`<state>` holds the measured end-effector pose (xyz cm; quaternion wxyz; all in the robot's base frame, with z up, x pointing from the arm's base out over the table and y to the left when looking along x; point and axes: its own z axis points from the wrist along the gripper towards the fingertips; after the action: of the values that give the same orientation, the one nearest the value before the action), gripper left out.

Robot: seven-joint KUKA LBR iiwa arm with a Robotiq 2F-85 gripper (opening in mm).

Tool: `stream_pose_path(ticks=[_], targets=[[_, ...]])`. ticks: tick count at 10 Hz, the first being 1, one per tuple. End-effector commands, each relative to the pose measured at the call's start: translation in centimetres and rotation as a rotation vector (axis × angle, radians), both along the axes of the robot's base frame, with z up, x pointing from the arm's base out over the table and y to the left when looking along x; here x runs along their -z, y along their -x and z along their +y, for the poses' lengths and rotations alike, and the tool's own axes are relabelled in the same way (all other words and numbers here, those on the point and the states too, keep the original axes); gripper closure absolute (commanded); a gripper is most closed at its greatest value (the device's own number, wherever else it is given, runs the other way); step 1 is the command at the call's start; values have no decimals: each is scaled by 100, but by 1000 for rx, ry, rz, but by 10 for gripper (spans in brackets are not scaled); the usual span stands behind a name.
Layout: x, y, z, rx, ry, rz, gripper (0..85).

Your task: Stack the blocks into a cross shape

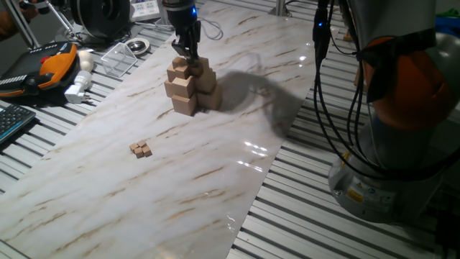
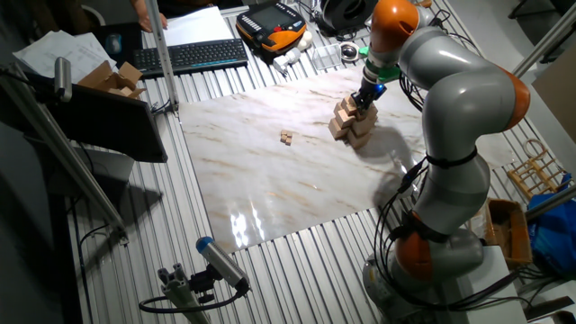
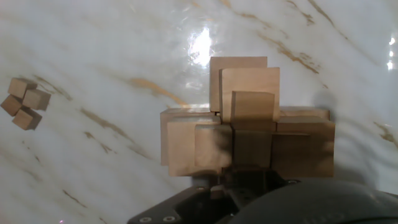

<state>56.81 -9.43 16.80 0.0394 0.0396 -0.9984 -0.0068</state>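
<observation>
a: what is the cross shape (image 1: 189, 86) made of?

b: plain light-tan wood with square edges and a matte face. it is a tiered pile on the table (image 1: 215, 187), whose top is a glossy pale sheet veined in brown like marble. in the hand view the pile (image 3: 249, 134) reads as a plus, with bigger cubes low down and smaller ones stepped above.

a: how many cubes are in it?

b: i cannot count them all, since they hide one another. from one fixed view at least 3 steps show.

a: and the blocks (image 1: 141, 149)?

b: tiny cubes of the same tan wood, bunched together and touching, lying on the table well apart from the cross shape. in the hand view i count 4 (image 3: 26, 103), though the cluster is small enough that i would not swear to it. from the other fixed view they are a speck (image 2: 286, 137) left of the pile (image 2: 351, 121).

a: the tool (image 1: 186, 50)?

b: 1 dark tool, right at the top of the cross shape, pointing down. its fingers are close together there, but i cannot tell whether they hold anything; they stand a little open. in the hand view only its dark body shows along the lower edge, just under the pile.
</observation>
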Motion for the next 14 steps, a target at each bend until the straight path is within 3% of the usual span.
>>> stream_pose_path(ticks=[1, 6, 7, 9, 10, 12, 14], targets=[[0, 0, 1, 0, 1, 0, 510], [-48, -12, 45, 17, 7, -1, 510], [-81, -30, 66, 23, 8, 3, 340], [-185, -78, 128, 29, 19, 20, 340], [-267, -117, 183, 40, 24, 32, 340], [-365, -120, 379, 89, 39, 26, 340], [-411, -128, 561, 145, 16, 23, 340]])
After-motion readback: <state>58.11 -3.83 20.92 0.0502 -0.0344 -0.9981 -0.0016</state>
